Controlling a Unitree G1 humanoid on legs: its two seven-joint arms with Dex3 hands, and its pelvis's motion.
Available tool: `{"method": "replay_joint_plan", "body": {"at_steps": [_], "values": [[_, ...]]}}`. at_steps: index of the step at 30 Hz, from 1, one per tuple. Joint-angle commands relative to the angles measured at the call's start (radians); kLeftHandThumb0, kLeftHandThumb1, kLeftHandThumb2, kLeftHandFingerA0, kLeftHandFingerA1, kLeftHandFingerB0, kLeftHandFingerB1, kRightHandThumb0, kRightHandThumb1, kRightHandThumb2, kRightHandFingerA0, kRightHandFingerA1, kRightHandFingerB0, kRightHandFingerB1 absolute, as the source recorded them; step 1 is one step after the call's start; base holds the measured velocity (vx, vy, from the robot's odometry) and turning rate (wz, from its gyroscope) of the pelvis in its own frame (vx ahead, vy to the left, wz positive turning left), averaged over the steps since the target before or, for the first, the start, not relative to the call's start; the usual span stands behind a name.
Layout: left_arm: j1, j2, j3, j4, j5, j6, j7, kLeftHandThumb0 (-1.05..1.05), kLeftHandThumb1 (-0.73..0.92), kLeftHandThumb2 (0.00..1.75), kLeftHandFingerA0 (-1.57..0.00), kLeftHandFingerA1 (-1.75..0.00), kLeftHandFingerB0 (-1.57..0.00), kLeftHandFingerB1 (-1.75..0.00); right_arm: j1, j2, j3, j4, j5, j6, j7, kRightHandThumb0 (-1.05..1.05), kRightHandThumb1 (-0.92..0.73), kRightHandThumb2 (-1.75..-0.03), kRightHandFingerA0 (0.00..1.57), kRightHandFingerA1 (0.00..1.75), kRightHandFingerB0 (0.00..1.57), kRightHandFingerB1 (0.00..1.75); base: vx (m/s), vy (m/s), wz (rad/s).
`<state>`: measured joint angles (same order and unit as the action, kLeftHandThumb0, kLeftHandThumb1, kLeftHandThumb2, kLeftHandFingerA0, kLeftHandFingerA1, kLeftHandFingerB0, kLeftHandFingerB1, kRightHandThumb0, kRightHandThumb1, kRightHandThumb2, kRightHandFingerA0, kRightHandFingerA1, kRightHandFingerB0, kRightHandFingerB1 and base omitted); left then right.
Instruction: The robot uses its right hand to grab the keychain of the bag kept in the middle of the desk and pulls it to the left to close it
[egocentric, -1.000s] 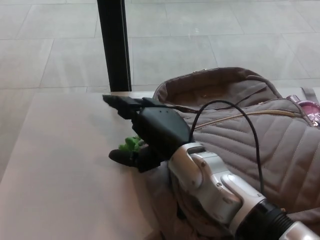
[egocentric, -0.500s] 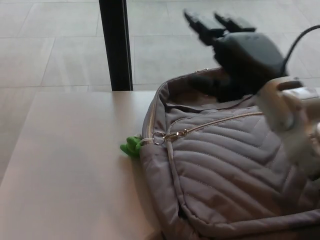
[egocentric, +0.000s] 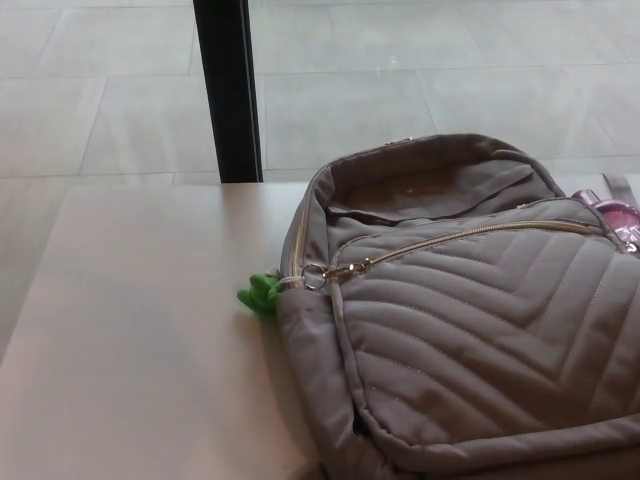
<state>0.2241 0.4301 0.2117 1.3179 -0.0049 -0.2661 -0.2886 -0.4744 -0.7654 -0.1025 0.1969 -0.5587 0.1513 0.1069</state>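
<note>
A pale desk is filling the near part of the head view, and a grey quilted bag is lying flat on it, spreading from the centre out to 3 o'clock and 5 o'clock. At the bag's left edge, around 9 o'clock from its middle, a small green keychain is resting on the desk, touching the bag's side. Just beside it, a metal ring and zip pull are sitting at the left end of a gold zipper line, which is running toward 3 o'clock. Neither robot hand is showing, so how far either is opening cannot be told, and nothing is touching the bag. Farther back, at 3 o'clock, something pink is peeking from behind the bag. Beyond the desk, a black post is standing at 11 o'clock on a grey tiled floor.
</note>
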Motion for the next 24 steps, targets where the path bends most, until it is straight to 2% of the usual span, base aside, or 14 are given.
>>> {"method": "replay_joint_plan", "body": {"at_steps": [1, 2, 3, 4, 5, 7, 8, 9, 11, 12, 15, 17, 18, 24], "values": [[0.044, 0.024, 0.009, 0.017, 0.001, 0.003, 0.000, -0.93, 0.92, 0.77, -0.48, -0.67, -0.34, -0.51, 0.627, -0.160, -0.958, 0.616, 0.477, -0.096, -0.052, -0.97, -0.86, -0.66, 0.00, 0.00, 0.00, 0.34, 0.00, 0.000, 0.00], [0.044, 0.025, 0.012, 0.016, -0.003, -0.003, -0.004, -0.89, 0.92, 0.79, -0.51, -0.68, -0.32, -0.48, 0.641, -0.142, -0.964, 0.636, 0.502, -0.107, -0.060, -0.89, -0.83, -0.78, 0.00, 0.00, 0.00, 0.29, 0.00, 0.000, 0.00], [0.045, 0.023, 0.023, 0.015, -0.013, -0.003, 0.000, -0.88, 0.92, 0.78, -0.53, -0.67, -0.33, -0.47, 0.656, -0.111, -0.970, 0.659, 0.530, -0.126, -0.083, -1.04, -0.73, -1.12, 0.00, 0.19, 0.00, 0.20, 0.00, 0.000, 0.00], [0.045, 0.023, 0.030, 0.014, -0.021, 0.003, -0.003, -0.87, 0.92, 0.77, -0.50, -0.67, -0.33, -0.49, 0.662, -0.095, -0.973, 0.688, 0.554, -0.140, -0.091, -0.94, -0.82, -0.77, 0.00, 0.00, 0.01, 0.29, 0.00, 0.000, 0.00], [0.045, 0.024, 0.034, 0.014, -0.025, 0.010, -0.008, -0.86, 0.92, 0.79, -0.52, -0.66, -0.31, -0.45, 0.671, -0.067, -0.980, 0.734, 0.597, -0.157, -0.088, -1.05, -0.69, -1.11, 0.00, 0.21, 0.07, 0.13, 0.00, 0.000, 0.00], [0.042, 0.027, 0.031, 0.017, -0.020, 0.016, -0.006, -0.90, 0.92, 0.82, -0.51, -0.66, -0.32, -0.49, 0.686, -0.019, -0.989, 0.762, 0.637, -0.185, -0.085, -1.04, -0.71, -1.08, 0.00, 0.21, 0.06, 0.12, 0.00, 0.000, 0.00], [0.036, 0.027, 0.028, 0.017, -0.017, 0.018, -0.005, -0.83, 0.80, 1.16, -0.48, -0.70, -0.29, -0.56, 0.692, 0.024, -0.977, 0.807, 0.661, -0.211, -0.090, -0.95, -0.68, -1.05, 0.00, 0.24, 0.03, 0.16, 0.00, 0.000, 0.00], [0.034, 0.025, 0.027, 0.017, -0.016, 0.018, -0.005, -0.83, 0.80, 1.16, -0.48, -0.70, -0.29, -0.56, 0.692, 0.033, -0.973, 0.827, 0.665, -0.220, -0.090, -0.95, -0.68, -1.05, 0.00, 0.24, 0.03, 0.16, 0.00, 0.000, 0.00], [0.032, 0.019, 0.042, 0.016, -0.032, 0.022, -0.005, -0.85, 0.79, 1.16, -0.51, -0.70, -0.30, -0.56, 0.683, 0.052, -0.971, 0.828, 0.669, -0.200, -0.088, -0.94, -0.67, -1.05, 0.00, 0.25, 0.08, 0.15, 0.00, 0.000, 0.00], [0.032, 0.023, 0.049, 0.013, -0.040, 0.022, -0.013, -0.89, 0.92, 0.78, -0.49, -0.69, -0.31, -0.50, 0.684, 0.077, -0.943, 0.847, 0.656, -0.191, -0.090, -0.96, -0.72, -1.09, 0.00, 0.24, 0.10, 0.09, 0.00, 0.000, 0.00], [0.026, 0.022, 0.069, 0.014, -0.058, 0.028, -0.014, -0.87, 0.92, 0.79, -0.54, -0.67, -0.31, -0.46, 0.687, 0.134, -0.938, 0.849, 0.666, -0.121, -0.045, -0.97, -0.75, -1.10, 0.00, 0.25, 0.00, 0.05, 0.00, 0.000, 0.00], [0.023, 0.022, 0.073, 0.015, -0.057, 0.033, -0.007, -0.86, 0.92, 0.80, -0.53, -0.67, -0.31, -0.46, 0.672, 0.144, -0.968, 0.870, 0.689, -0.121, -0.044, -0.98, -0.72, -1.06, 0.00, 0.20, 0.10, 0.04, 0.00, 0.000, 0.00], [0.024, 0.020, 0.085, 0.013, -0.069, 0.035, -0.019, -0.87, 0.92, 0.79, -0.50, -0.70, -0.30, -0.47, 0.670, 0.154, -0.973, 0.875, 0.689, -0.129, -0.056, -0.92, -0.67, -1.05, 0.00, 0.27, 0.09, 0.14, 0.00, 0.000, 0.00], [0.025, 0.023, 0.117, 0.015, -0.086, 0.049, -0.022, -0.85, 0.92, 0.78, -0.43, -0.70, -0.28, -0.48, 0.643, 0.191, -0.978, 0.909, 0.701, -0.162, 0.026, -0.86, -0.64, -1.02, 0.00, 0.32, 0.02, 0.19, 0.00, 0.000, 0.00]]}}
